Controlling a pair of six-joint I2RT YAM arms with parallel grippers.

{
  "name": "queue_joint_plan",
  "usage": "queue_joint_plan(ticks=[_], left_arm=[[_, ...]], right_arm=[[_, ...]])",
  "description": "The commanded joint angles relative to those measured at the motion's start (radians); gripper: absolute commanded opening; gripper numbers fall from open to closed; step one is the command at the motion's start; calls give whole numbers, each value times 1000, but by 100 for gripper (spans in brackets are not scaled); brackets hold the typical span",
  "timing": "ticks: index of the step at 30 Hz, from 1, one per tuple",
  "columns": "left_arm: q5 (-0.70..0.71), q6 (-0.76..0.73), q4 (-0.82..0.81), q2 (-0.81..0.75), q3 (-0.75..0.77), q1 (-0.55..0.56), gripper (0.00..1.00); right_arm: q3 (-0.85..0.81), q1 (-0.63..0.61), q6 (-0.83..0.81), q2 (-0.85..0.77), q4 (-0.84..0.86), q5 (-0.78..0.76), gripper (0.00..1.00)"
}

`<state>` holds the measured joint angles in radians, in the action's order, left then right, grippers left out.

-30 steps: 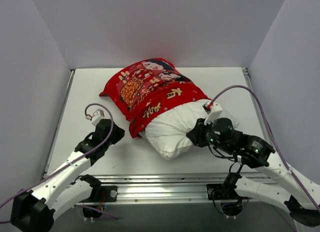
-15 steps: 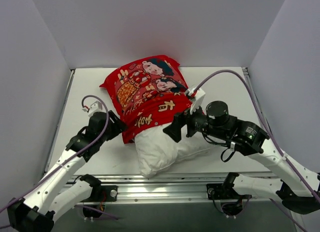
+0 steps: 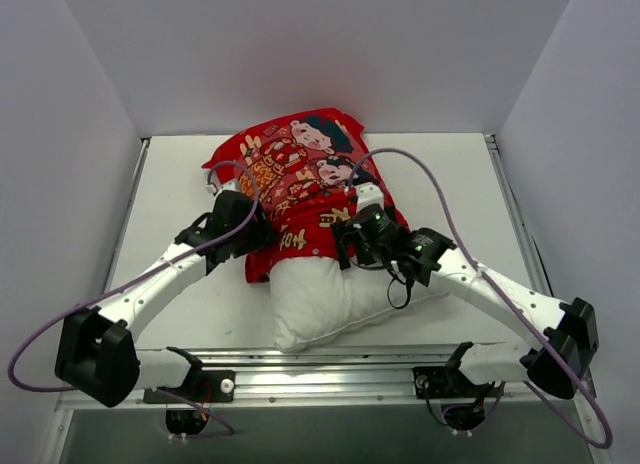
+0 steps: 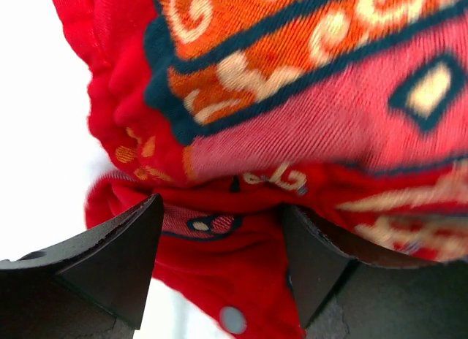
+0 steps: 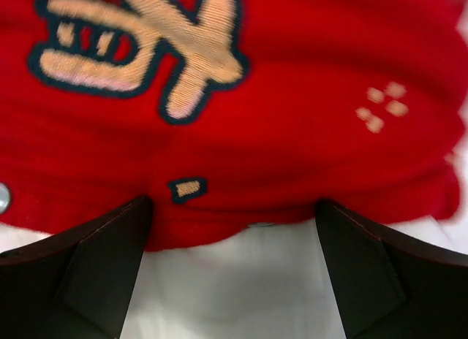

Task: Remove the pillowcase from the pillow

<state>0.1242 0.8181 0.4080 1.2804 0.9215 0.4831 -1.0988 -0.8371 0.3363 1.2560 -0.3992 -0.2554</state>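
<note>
A red pillowcase half covers a white pillow. At its hem, jaws of the left arm and right arm both gape wide.

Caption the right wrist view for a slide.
Open right gripper poised at the hem of the red pillowcase, with the bare white pillow showing below it.
</note>
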Motion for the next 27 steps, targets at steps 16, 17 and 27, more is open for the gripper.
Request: queue_joint_plan(ticks=[16,17,27], left_arm=[[-11,-172,-189,295,442,-89,74],[5,-175,-181,262,451,-92,76],[117,-209,50,-117,303,-90,93]], right_arm=[[-35,-160,-56,345,433,226,89],[-71,-142,-71,353,428,225,89],[-223,-166,-86,217,304,127,91]])
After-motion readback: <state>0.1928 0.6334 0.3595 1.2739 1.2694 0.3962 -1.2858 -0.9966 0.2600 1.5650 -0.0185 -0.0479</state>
